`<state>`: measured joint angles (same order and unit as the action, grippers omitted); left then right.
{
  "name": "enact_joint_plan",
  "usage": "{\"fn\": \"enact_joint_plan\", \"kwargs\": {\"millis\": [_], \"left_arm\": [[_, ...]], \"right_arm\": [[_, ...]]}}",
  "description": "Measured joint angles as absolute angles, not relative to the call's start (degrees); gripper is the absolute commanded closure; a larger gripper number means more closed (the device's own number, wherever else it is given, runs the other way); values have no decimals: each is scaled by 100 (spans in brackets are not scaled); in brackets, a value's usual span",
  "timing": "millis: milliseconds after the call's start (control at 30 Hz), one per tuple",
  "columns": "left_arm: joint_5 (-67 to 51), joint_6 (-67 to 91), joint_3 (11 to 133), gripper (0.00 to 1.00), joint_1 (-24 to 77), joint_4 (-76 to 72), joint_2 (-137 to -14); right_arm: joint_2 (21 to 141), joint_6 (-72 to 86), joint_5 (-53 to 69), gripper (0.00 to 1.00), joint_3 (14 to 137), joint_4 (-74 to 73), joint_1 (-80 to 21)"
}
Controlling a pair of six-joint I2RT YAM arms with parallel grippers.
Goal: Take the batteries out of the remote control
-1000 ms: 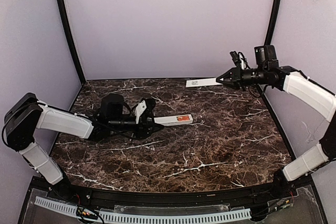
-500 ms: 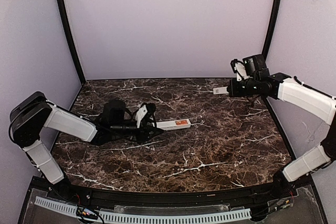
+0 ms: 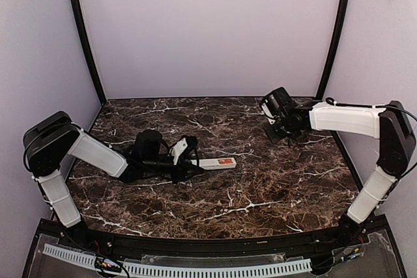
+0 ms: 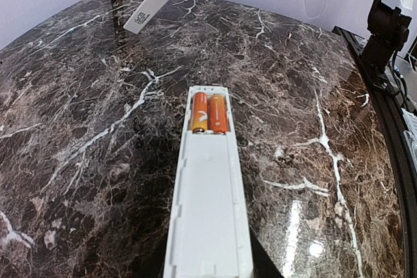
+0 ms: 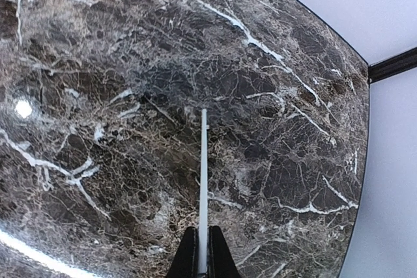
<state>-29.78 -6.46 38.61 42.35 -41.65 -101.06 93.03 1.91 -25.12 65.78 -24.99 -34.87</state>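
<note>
The left end effector [image 3: 193, 162] clamps the near end of the remote control [image 4: 208, 206], which runs straight ahead of it. The batteries [image 4: 209, 112] lie side by side in the open bay at its far tip. The right end effector [image 5: 202, 260] pinches a thin white cover strip [image 5: 204, 180] over the bench [image 4: 85, 115]. The strip's dark printed label is too small to read.

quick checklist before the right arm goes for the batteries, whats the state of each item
1. batteries exposed: ok, both show in the opened remote control.
2. remote control steadied: ok, left gripper is shut on one end.
3. right gripper free: not ok, it is shut on the cover strip.
4. batteries out: not ok, both lie side by side inside.
5. remote control resting on the table: cannot tell.
</note>
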Motion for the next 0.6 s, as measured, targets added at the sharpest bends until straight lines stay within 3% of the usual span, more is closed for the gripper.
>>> {"fn": "enact_joint_plan", "kwargs": {"millis": [433,500,600], "left_arm": [[-2991,-740,3927,100,4368,-3997,-10346],[-2993,-740,3927,100,4379,-3988,-10348],[-2991,-740,3927,100,4386,-3983,-10348]], "right_arm": [[10175,-565,-3201,100,7004,-2908,-4219],[10202,-572,-3168,93,7052,-3030,-4241],[10204,-565,-3009,73,7102,-3188,-4244]]}}
